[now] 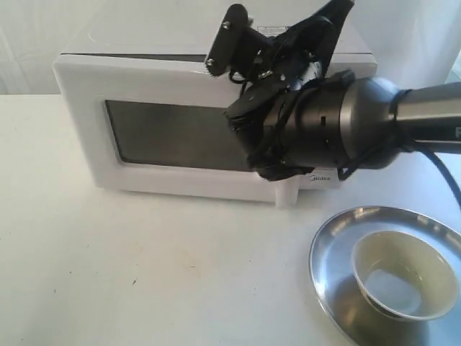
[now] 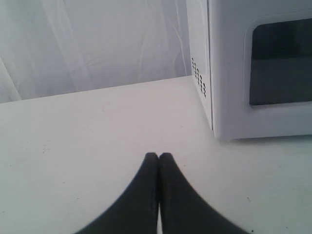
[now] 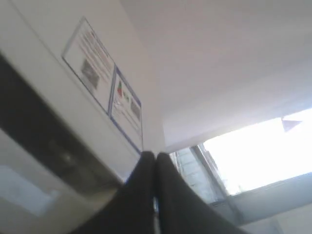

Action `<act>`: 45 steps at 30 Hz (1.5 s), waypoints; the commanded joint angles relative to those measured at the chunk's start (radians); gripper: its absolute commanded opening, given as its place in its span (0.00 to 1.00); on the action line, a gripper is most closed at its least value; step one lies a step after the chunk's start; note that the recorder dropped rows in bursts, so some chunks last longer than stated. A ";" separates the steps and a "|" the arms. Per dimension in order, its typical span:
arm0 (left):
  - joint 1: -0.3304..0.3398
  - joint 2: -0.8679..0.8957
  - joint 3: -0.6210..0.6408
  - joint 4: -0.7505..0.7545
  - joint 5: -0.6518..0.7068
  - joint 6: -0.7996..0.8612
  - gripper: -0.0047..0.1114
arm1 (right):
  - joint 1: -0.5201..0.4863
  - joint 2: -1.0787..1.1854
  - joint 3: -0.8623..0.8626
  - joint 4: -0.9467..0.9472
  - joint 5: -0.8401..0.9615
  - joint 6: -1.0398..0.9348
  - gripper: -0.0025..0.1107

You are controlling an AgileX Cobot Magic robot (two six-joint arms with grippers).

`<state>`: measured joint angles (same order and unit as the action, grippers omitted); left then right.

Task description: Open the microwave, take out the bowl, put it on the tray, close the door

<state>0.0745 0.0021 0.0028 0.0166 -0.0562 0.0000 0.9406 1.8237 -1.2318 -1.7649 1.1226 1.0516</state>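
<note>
Nearest, the bowl (image 1: 403,277) is seen seated upright inside the tray (image 1: 318,252) on the counter (image 1: 144,267), so only the closing of the door is judged to be left. Beyond it, the right end effector (image 3: 155,157) is held with its fingers pressed together on nothing, up by the top front edge of the microwave (image 1: 83,86), near the stickers (image 3: 105,83). The door (image 1: 173,137) appears slightly ajar, though its handle side is hidden by the arm. A short, square push near the handle would be best, so that the microwave is not slid backward. The left end effector (image 2: 158,157) is closed and empty, raised over the counter in front of the microwave.
</note>
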 commanded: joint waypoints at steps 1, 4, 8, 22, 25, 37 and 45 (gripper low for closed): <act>-0.001 -0.002 -0.003 -0.008 -0.005 0.000 0.04 | -0.097 0.059 -0.039 0.020 -0.036 0.094 0.02; -0.001 -0.002 -0.003 -0.008 -0.005 0.000 0.04 | -0.118 0.056 -0.062 0.020 -0.083 0.148 0.02; -0.001 -0.002 -0.003 -0.008 -0.005 0.000 0.04 | -0.058 -0.001 -0.038 0.020 -0.147 0.125 0.02; -0.001 -0.002 -0.003 -0.008 -0.005 0.000 0.04 | 0.493 -0.725 0.312 0.088 -0.969 0.210 0.02; -0.001 -0.002 -0.003 -0.008 -0.005 0.000 0.04 | 0.541 -0.863 0.395 0.102 -1.205 0.210 0.02; -0.001 -0.002 -0.003 -0.008 -0.005 0.000 0.04 | 0.617 -1.043 0.754 0.091 -0.471 0.725 0.02; -0.001 -0.002 -0.003 -0.008 -0.005 0.000 0.04 | 0.617 -1.043 0.825 0.091 -0.500 0.766 0.02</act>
<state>0.0745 0.0021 0.0028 0.0166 -0.0562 0.0000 1.5553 0.7876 -0.4221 -1.6564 0.6239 1.8026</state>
